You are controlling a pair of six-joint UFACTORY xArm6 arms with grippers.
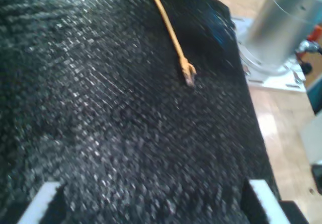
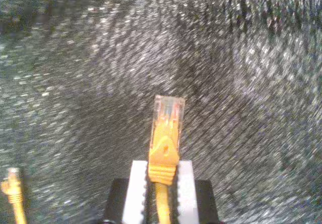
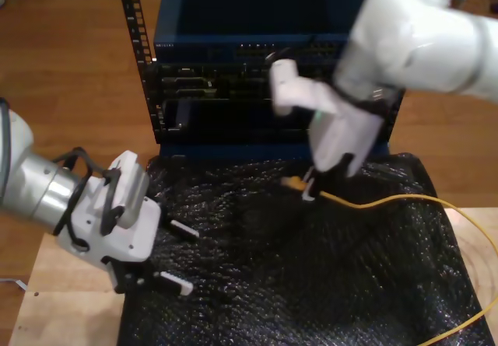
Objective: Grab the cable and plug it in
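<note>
My first gripper (image 3: 177, 257) at exterior view's left, released, jaws spread over black bubbled mat (image 3: 311, 284) on wooden surface (image 3: 54, 299). My second gripper (image 2: 162, 183) clenched on thin yellow-orange network cable (image 2: 165, 148), clear plug raised above mat. Beyond, dark blue equipment rack (image 3: 257, 66).

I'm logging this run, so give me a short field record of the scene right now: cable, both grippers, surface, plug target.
cable: yellow-orange cable, clear plug pointing beyond the jaws
second gripper: my second gripper shut on the cable behind the boot
first gripper: my first gripper open, above the mat
surface: black textured mat
plug target: blue equipment rack behind the mat; not plugged in yet
</note>
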